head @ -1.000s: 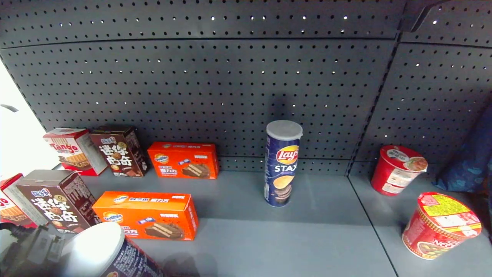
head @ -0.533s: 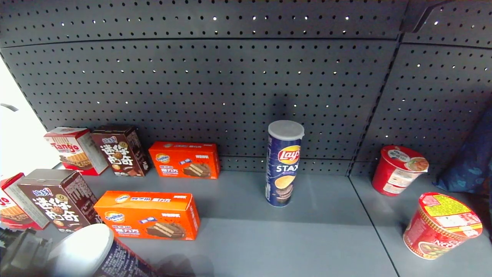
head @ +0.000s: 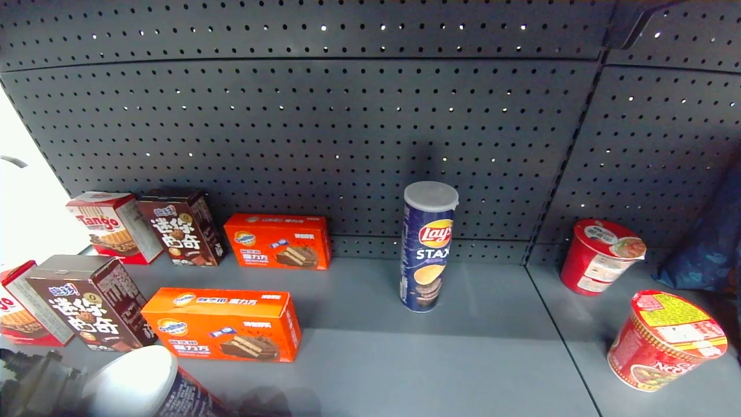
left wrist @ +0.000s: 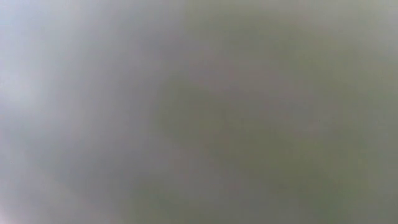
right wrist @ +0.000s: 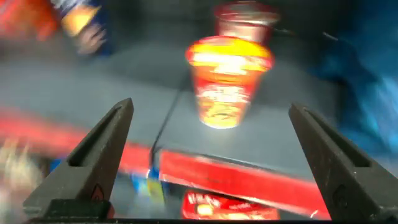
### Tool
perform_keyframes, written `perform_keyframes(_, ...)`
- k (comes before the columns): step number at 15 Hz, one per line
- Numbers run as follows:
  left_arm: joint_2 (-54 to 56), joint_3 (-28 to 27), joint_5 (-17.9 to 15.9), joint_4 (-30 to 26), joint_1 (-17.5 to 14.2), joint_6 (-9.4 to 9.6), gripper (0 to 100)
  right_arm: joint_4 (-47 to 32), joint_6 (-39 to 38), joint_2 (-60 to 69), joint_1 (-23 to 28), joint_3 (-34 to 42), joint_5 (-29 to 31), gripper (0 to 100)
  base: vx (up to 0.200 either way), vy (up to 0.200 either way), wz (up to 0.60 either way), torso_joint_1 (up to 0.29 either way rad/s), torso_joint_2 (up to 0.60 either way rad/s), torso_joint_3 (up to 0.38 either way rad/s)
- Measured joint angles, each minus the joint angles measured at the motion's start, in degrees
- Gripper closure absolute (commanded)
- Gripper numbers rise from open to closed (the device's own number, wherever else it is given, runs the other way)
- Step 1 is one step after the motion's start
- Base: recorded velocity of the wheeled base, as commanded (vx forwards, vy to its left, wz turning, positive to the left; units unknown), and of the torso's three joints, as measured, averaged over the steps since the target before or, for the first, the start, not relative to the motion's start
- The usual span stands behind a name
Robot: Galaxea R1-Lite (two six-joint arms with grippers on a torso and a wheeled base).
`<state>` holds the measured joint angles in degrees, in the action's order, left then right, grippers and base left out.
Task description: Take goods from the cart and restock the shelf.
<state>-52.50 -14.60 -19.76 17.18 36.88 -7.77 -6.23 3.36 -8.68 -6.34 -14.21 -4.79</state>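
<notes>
Standing upright near the middle of the grey metal shelf (head: 405, 359), a dark blue cardboard chips tube (head: 428, 255) with a clear plastic lid was close to the perforated dark back panel (head: 347, 127). A second blue chips tube (head: 145, 385) with a white lid was tilted at the near left, lid end raised, just beside the left hand (head: 40, 382). Whether that hand was clenched on it I could not tell, and the left wrist view was too blurred to settle it.

The right hand (right wrist: 211, 106) was released, its two dark fingers (right wrist: 93, 162) spread wide with nothing between them. It faced a red noodle cup with a yellow paper lid (right wrist: 229, 81), beyond the shelf's red front edge (right wrist: 236, 177).

On the right part of the shelf that cup stood near the front, and a smaller red noodle cup (head: 599, 255) sat behind it, nearer the panel. On the left part, a flat orange biscuit box (head: 223, 324) lay in front and a like orange box (head: 278, 240) at the back. Left of these were two brown chocolate-snack cartons (head: 87, 301) and (head: 182, 226), a red-and-white wafer carton (head: 113, 226) at the rear, and another wafer carton (head: 17, 313) at the far left edge.
</notes>
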Motion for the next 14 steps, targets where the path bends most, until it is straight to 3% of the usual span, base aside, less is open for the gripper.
perform_keyframes(7,0.02,1.63,-0.16,-0.07,0.24,0.05,100,-0.61,3.74,-18.88,-9.69,-11.06,-12.07,0,0.0,0.0,0.0,0.0,0.0,0.0)
perform_keyframes(14,0.06,1.99,-0.18,-0.05,0.33,0.02,100,25.14,6.97,-49.05,-15.21,-14.81,-16.2,0,0.0,0.0,0.0,0.0,0.0,0.0)
